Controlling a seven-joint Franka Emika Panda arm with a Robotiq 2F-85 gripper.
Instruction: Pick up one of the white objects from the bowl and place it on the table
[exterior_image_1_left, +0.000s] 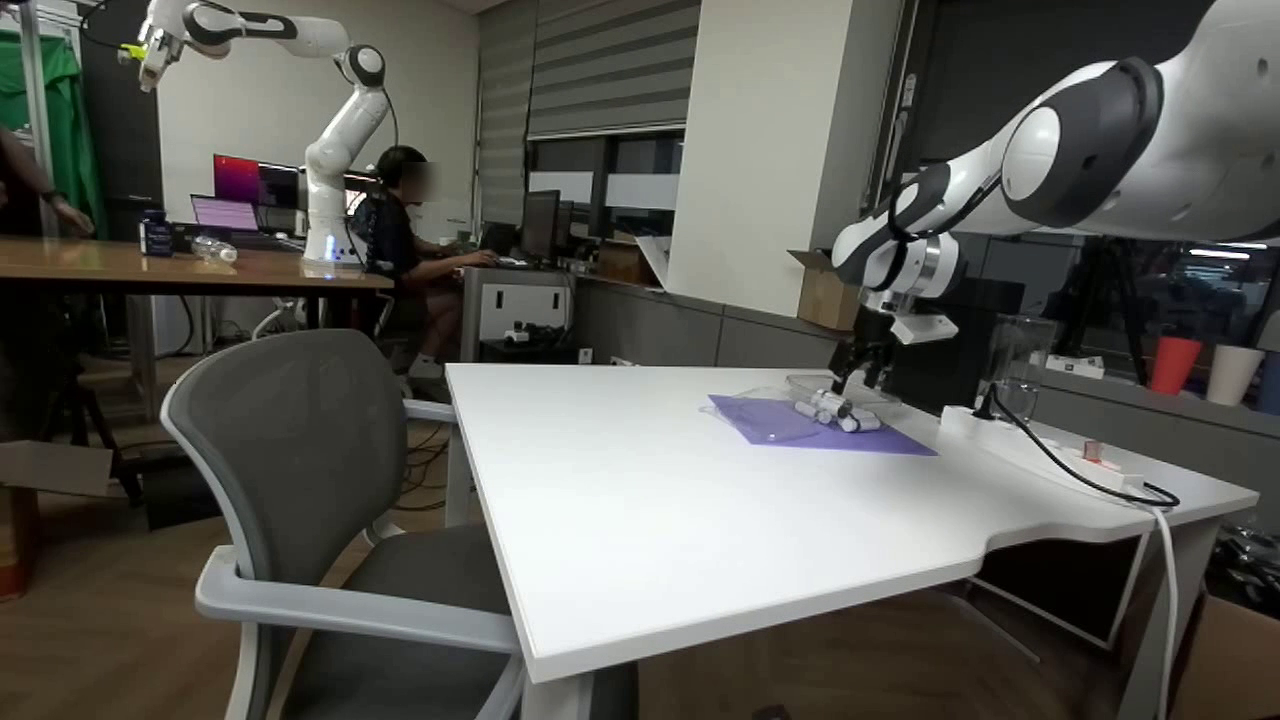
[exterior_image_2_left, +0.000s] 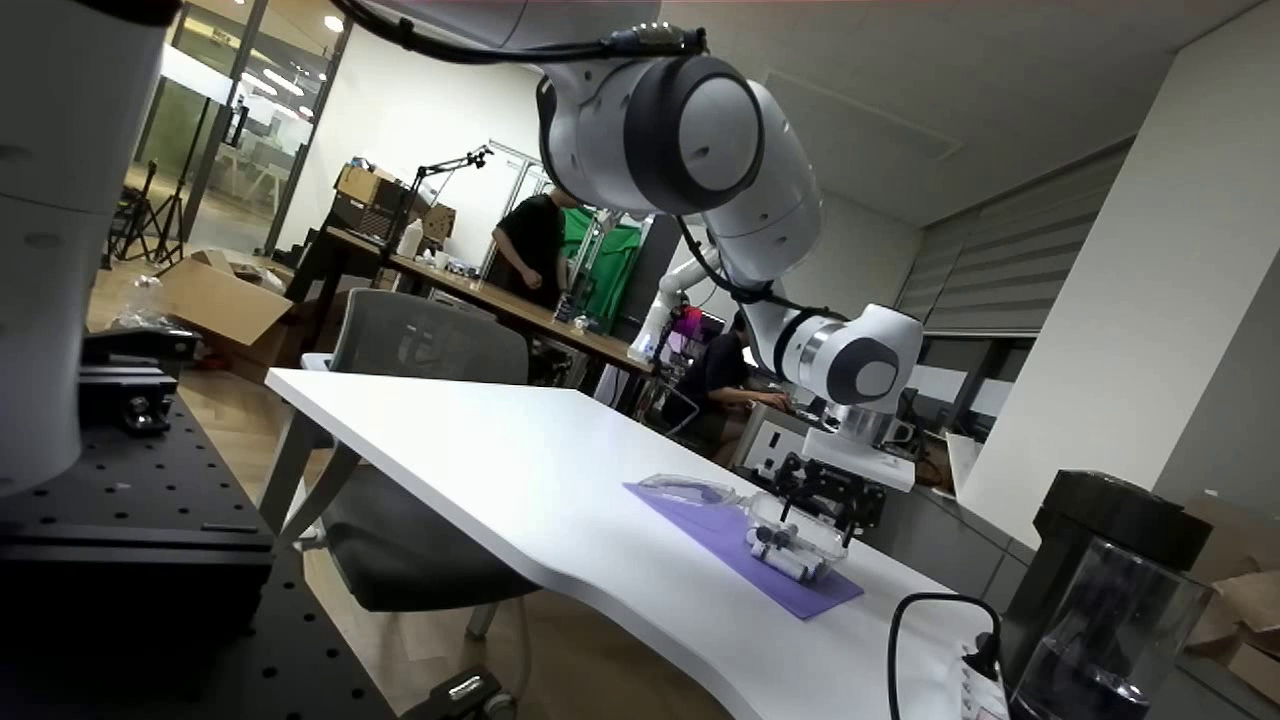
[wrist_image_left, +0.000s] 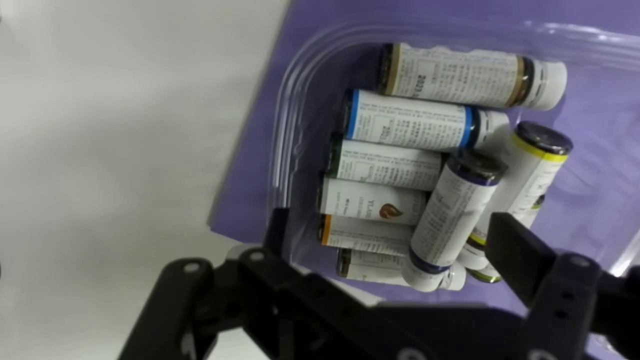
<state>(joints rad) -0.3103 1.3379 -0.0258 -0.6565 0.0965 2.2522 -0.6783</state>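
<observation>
A clear plastic container (wrist_image_left: 287, 150) stands on a purple sheet (wrist_image_left: 245, 200) in the wrist view. It holds several small dark bottles with white labels and caps, mostly lying side by side. A purple-banded bottle (wrist_image_left: 452, 215) lies slanted across the others. A yellow-banded bottle (wrist_image_left: 522, 180) lies beside it. The bottles show small in both exterior views (exterior_image_1_left: 832, 404) (exterior_image_2_left: 790, 560). My gripper (wrist_image_left: 392, 221) is open, with nothing held. Its fingers are wide apart, one near the container's wall, one right of the purple-banded bottle. It points down over the container in both exterior views (exterior_image_1_left: 860, 378) (exterior_image_2_left: 818, 522).
The white table (exterior_image_1_left: 600, 510) extends away from the sheet. A clear lid (exterior_image_2_left: 690, 489) lies on the sheet beside the container. A power strip (exterior_image_1_left: 1040, 455) with a black cable and a dark appliance with a clear jar (exterior_image_2_left: 1110, 600) stand near. A grey chair (exterior_image_1_left: 300, 450) is at the table's side.
</observation>
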